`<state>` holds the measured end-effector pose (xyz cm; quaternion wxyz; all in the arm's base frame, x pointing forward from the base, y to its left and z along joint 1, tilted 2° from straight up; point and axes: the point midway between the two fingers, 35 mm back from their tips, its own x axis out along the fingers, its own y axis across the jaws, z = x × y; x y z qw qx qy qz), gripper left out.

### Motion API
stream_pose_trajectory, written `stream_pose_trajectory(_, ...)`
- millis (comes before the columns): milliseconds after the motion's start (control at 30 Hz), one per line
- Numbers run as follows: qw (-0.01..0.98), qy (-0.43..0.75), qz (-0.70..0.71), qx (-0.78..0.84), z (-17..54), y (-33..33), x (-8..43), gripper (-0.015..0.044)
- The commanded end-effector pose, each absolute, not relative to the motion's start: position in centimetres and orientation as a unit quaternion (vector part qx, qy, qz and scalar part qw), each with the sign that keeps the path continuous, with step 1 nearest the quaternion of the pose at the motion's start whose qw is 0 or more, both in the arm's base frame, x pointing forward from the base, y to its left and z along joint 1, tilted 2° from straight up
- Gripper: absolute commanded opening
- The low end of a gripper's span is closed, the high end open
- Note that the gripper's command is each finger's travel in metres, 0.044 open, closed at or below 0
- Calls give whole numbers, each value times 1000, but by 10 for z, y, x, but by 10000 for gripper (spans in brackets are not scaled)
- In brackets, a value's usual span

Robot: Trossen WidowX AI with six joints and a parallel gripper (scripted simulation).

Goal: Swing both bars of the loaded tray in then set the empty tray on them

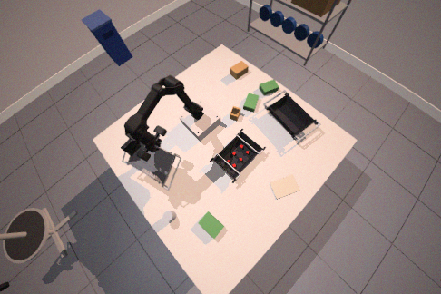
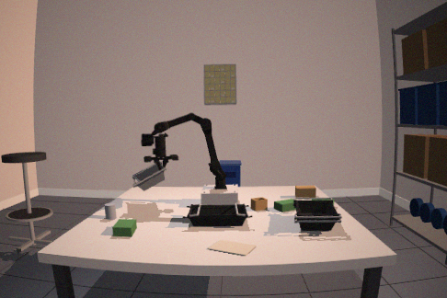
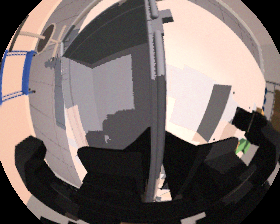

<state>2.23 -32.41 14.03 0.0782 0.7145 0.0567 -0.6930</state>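
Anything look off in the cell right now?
One thing: the tray in the gripper hangs well tilted, held by one edge; it would need levelling before it goes on the bars. The loaded tray looks fine: upright, red blocks inside, both bars across its top.

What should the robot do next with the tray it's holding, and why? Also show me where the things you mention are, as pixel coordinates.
Probably swing the held tray (image 1: 160, 164) (image 2: 149, 174) (image 3: 108, 95) over towards the loaded tray (image 1: 240, 155) (image 2: 218, 215), levelling it: it hangs tilted in the end effector (image 1: 144, 150) (image 2: 161, 166) (image 3: 153, 129), off to one side, and both bars already cross the red blocks' tray.
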Motion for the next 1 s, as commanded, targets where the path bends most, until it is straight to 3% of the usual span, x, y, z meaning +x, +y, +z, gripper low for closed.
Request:
stream_pose_trajectory(0, 87, 52, -693, 714, 149, -327, 22, 0)
stream_pose_trajectory(967, 105, 70, -691, 711, 149, -325, 39, 0)
